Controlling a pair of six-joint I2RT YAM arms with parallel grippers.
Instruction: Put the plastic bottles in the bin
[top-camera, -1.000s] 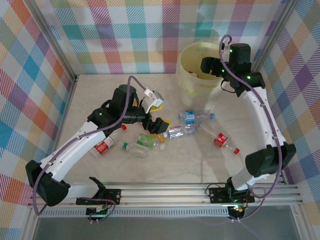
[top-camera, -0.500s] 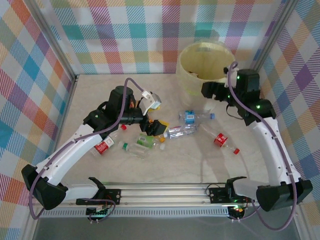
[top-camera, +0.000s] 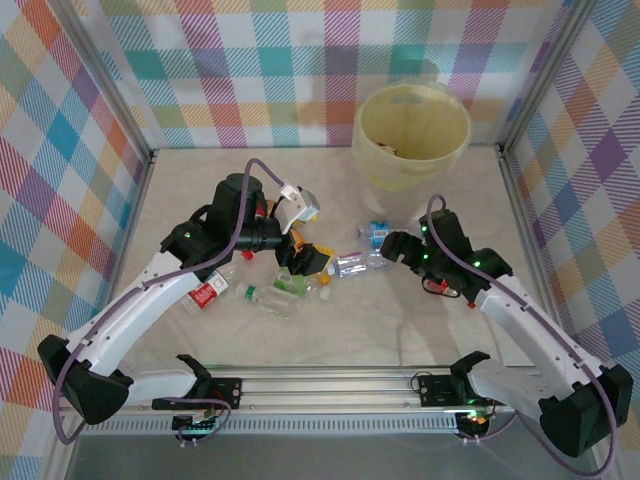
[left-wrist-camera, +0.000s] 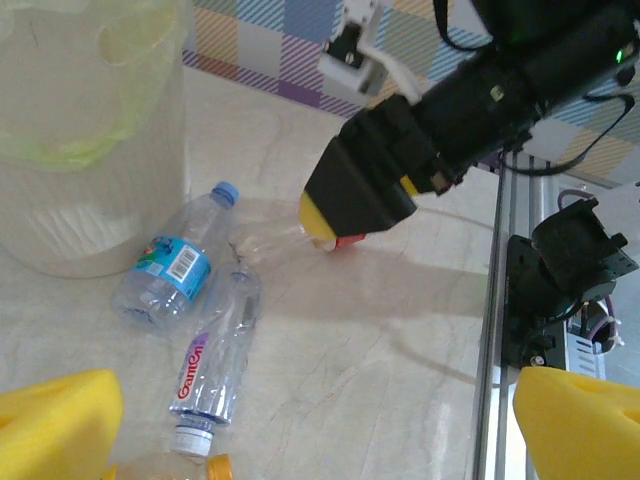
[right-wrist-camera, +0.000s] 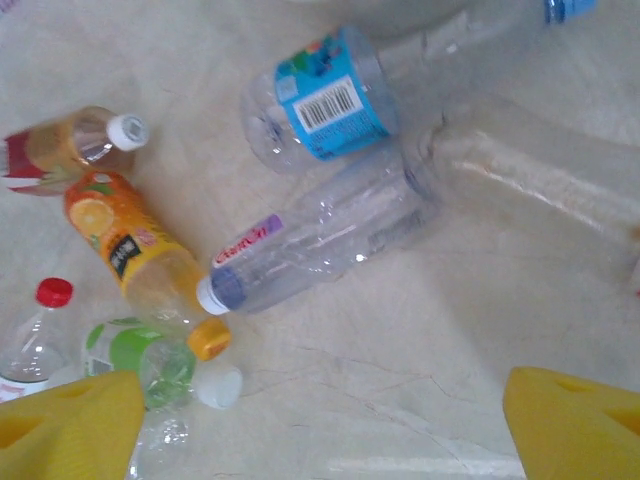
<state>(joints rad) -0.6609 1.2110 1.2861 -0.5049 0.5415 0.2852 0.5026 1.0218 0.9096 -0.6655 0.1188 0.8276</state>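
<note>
Step in hand is judged to be the next pick. The right gripper (right-wrist-camera: 320, 432) is spread wide with nothing held, and hangs low over the cluster. The clear red-lettered bottle (right-wrist-camera: 310, 245) lies just ahead of the pads, slanted close to the closing line, so the wrist should be turned until the body is straddled crosswise, mid-length. The blue-label bottle (right-wrist-camera: 330, 100) sits beyond it, apparently touching, though the contact is blurred; a straight-down approach is advised so it is not dragged along. The orange-label bottle (right-wrist-camera: 130, 245), off toward the left pad, should be kept clear. The bin (top-camera: 365, 150) stands beyond the gripper, past the blue-label bottle. The left gripper (left-wrist-camera: 320, 430) is also spread and empty, with its space left uncrossed.
</note>
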